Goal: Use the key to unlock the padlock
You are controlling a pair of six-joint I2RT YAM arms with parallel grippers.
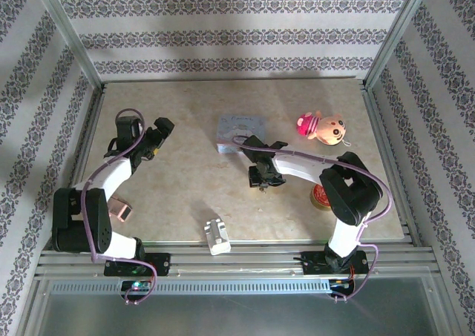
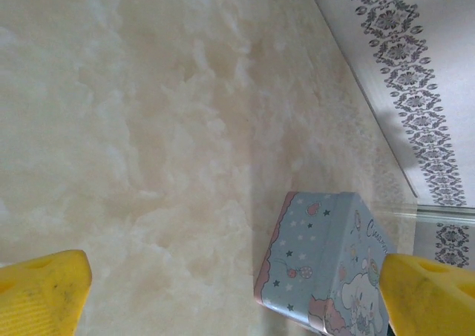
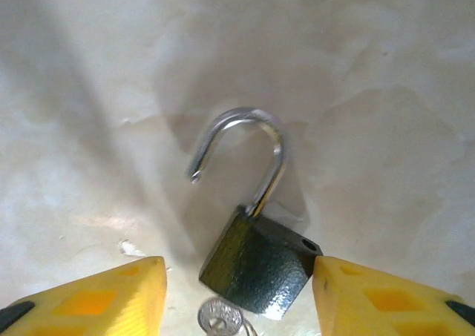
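Note:
The padlock (image 3: 256, 265) lies on the marble tabletop, a dark textured body with its silver shackle (image 3: 245, 128) swung open and one end free. The key (image 3: 220, 317) sticks out of the body's near end, its round silver head showing. My right gripper (image 3: 239, 284) is open and straddles the padlock body; its right yellow finger (image 3: 349, 291) touches a corner of the body, while the left finger (image 3: 111, 299) stands apart from it. In the top view this gripper (image 1: 263, 179) points down at mid-table. My left gripper (image 1: 159, 132) is open at the far left, holding nothing.
A pale blue tin (image 1: 239, 132) lies just behind the right gripper and appears by the left gripper's fingers (image 2: 326, 262). A pink plush toy (image 1: 320, 126) is at the back right. A whitish ridged block (image 1: 217, 234) and a pink object (image 1: 119, 211) lie near the front.

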